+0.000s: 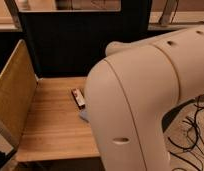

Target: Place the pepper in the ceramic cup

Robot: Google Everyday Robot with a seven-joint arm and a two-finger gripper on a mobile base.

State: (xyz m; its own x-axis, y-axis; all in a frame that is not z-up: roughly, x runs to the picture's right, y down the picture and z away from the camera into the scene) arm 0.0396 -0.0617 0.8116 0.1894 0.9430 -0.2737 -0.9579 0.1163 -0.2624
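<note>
My white arm [150, 100] fills the right half of the camera view and covers most of the wooden table [50, 125]. The gripper is out of view, hidden behind or beyond the arm. The pepper and the ceramic cup do not show; the arm may be hiding them.
A flat dark red-and-white packet [78, 97] lies on the table beside the arm, with a small blue block [84, 116] just in front of it. A wooden side panel [12, 100] stands at the table's left edge. A dark panel [80, 45] closes the back. Cables [192, 135] lie on the floor at right.
</note>
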